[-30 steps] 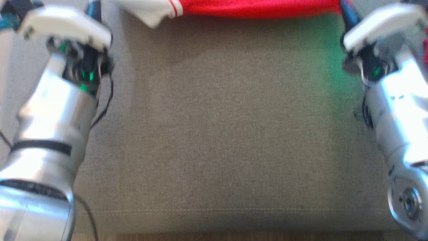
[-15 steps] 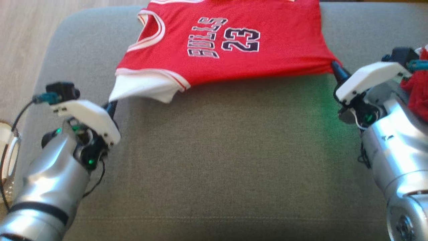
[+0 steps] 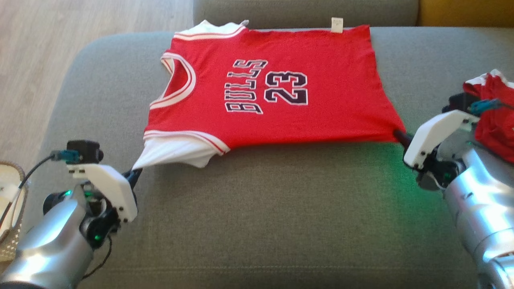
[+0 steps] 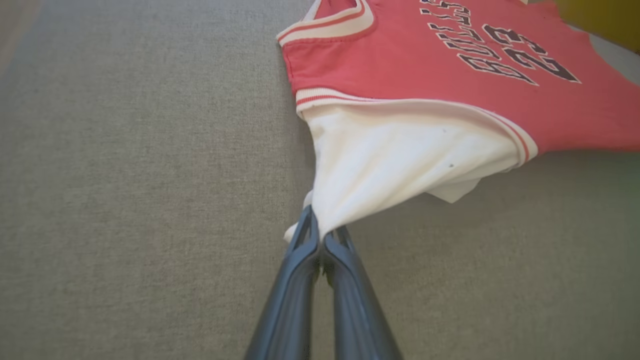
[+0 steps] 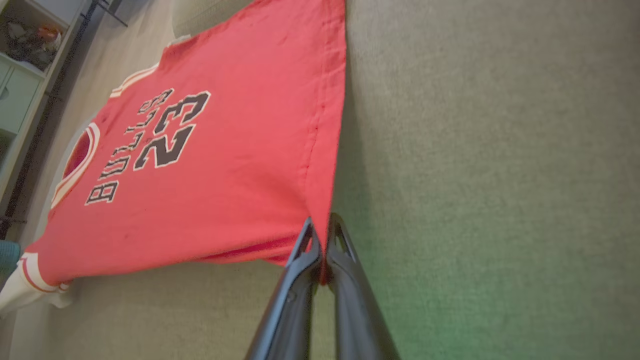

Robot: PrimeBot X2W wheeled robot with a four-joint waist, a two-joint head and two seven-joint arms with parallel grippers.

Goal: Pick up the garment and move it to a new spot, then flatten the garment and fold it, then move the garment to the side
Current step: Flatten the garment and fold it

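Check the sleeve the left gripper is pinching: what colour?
White sleeve, red-striped trim, on the red jersey; left wrist view shows it best.

red jersey [image 3: 321, 116] on grey couch [image 3: 281, 224]

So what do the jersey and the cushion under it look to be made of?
Jersey: soft knit fabric, probably cotton or polyester, matte red with white striped trim; it pulls into points at its two pinched corners.
Cushion: woven upholstery, matte grey-brown; a fine flecked weave and a stitched seam show.
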